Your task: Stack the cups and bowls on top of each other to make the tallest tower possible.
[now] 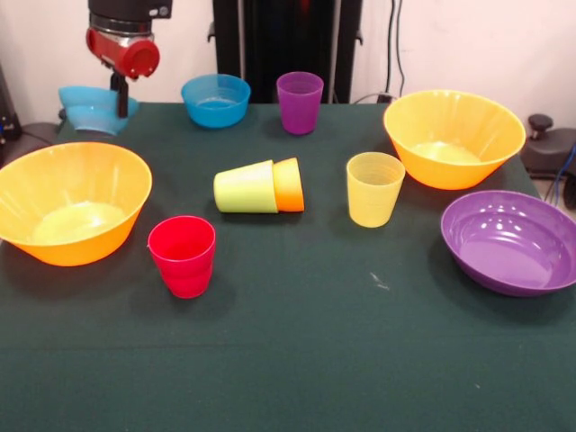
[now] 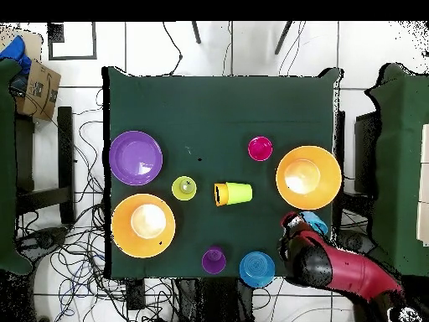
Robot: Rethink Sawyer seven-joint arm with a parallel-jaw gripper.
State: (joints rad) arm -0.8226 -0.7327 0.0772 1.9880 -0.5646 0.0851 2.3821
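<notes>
My gripper (image 1: 120,101) is at the table's far left corner in the front view, shut on the rim of the cyan bowl (image 1: 90,112), which hangs tilted; the overhead view shows both, the gripper (image 2: 302,223) and the bowl (image 2: 317,223). The deeper blue bowl (image 1: 216,99) and the purple cup (image 1: 300,102) stand upright at the far edge. Two large orange bowls stand at the left (image 1: 72,202) and the right (image 1: 454,137). The purple bowl (image 1: 511,241) is at the right. The lime green cup (image 1: 243,188) lies on its side, nested with the orange cup (image 1: 290,184). The yellow cup (image 1: 374,187) and the red cup (image 1: 183,255) stand upright.
The table has a dark green cloth (image 1: 297,360). Cables lie on the floor around the table (image 2: 75,251). A black pedestal (image 1: 286,36) stands behind the far edge. My arm (image 2: 343,270) reaches in from the table's corner.
</notes>
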